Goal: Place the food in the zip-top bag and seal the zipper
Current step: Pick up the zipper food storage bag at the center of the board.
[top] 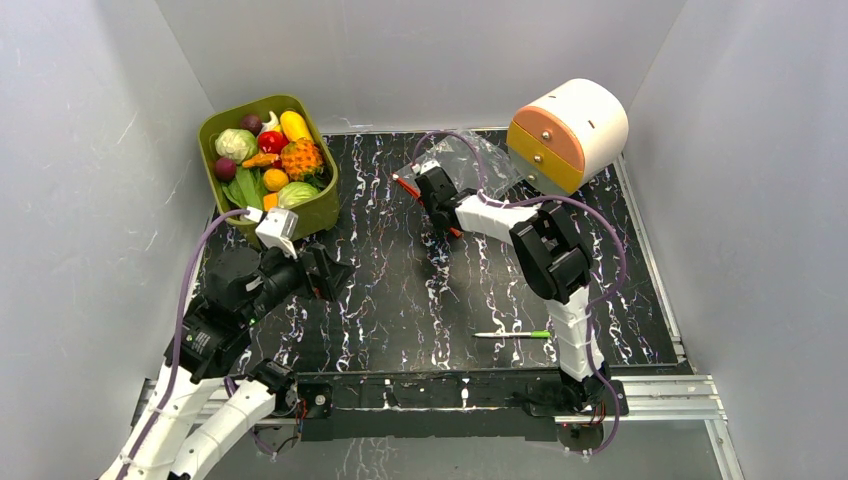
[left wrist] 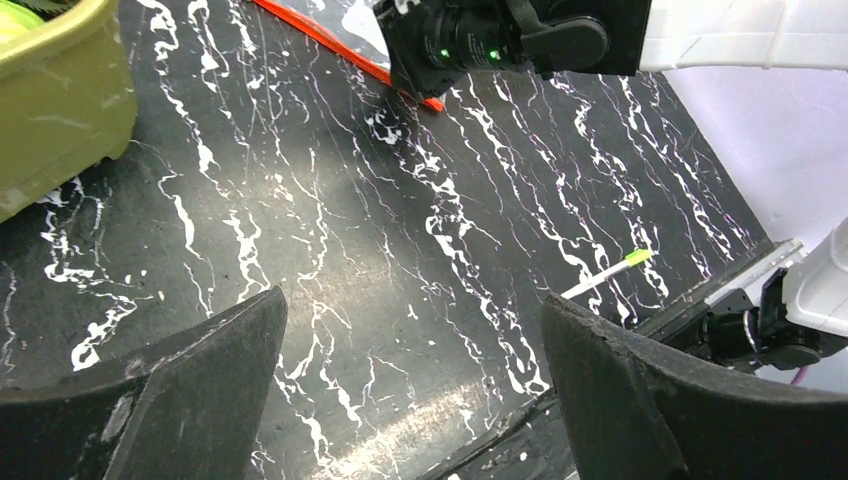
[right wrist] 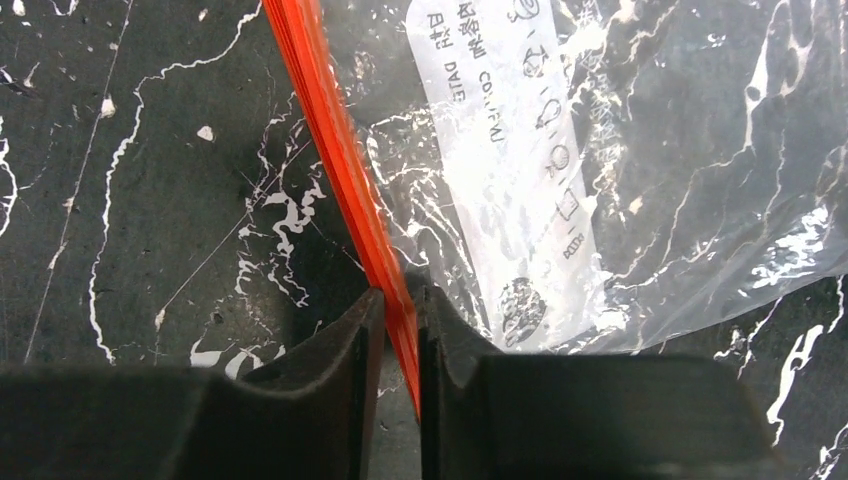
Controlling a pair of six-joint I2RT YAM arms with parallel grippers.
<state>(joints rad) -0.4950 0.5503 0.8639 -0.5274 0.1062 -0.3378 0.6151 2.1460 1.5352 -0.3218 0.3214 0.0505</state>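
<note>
The food [top: 268,158], small colourful toy fruits and vegetables, fills a green tub [top: 325,205] at the back left. The clear zip-top bag [top: 482,160] lies flat at the back centre, its white label [right wrist: 500,150] facing up. Its red zipper [right wrist: 335,150] runs along the bag's left edge. My right gripper [right wrist: 402,310] is shut on the near end of the zipper, one finger on each side of the strip. My left gripper [left wrist: 415,310] hovers wide open over bare table near the tub, holding nothing. From the left wrist, the zipper [left wrist: 330,40] and the right gripper's body show at the top.
A white and orange drum-shaped box [top: 568,130] stands at the back right, touching the bag's far corner. A thin green-and-white pen [top: 515,334] lies near the front right. Grey walls close in the black marbled table [top: 400,300] on three sides.
</note>
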